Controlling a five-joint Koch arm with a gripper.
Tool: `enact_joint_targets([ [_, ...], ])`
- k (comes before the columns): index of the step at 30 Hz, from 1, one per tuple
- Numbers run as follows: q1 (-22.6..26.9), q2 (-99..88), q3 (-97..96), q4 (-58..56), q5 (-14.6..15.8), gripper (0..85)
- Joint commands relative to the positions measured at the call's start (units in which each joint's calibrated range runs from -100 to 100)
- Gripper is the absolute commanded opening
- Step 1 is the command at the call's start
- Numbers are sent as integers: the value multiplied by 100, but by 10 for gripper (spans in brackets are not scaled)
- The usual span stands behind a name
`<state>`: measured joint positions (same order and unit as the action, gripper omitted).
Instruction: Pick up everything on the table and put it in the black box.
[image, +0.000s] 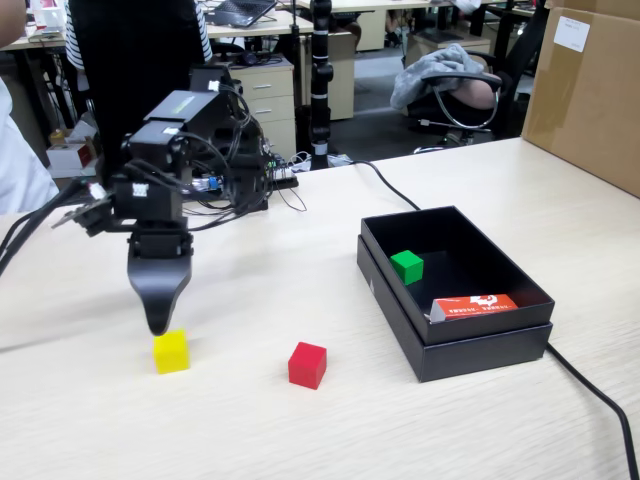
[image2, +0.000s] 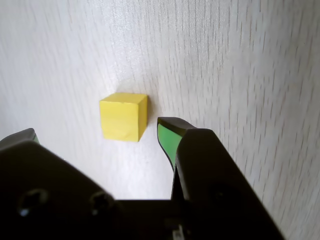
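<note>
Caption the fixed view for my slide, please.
Gripper poised over yellow cube; red cube waits on the table; green cube lies in black box.

The table (image: 480, 440) bears yellow cube (image: 171, 351), red cube (image: 307, 364), black box (image: 480, 345).

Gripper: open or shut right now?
Open. In the wrist view the gripper has its jaws spread apart, wider than the yellow cube ahead of them. Nothing is held between them.

Even, bright indoor light is falling on the table (image: 300, 440), casting only soft shadows beside the yellow cube (image: 171, 351). In the wrist view, the gripper (image2: 100, 135) body is looming dark and blurred below the yellow cube.
</note>
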<state>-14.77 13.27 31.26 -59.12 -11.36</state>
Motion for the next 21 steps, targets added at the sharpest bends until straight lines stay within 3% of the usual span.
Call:
enact_joint_targets([
  [1,-34,44,446,162,-83,473],
  [16,-10,1100,881,128,-98,447],
  [21,-10,1215,872,-19,-103,398],
])
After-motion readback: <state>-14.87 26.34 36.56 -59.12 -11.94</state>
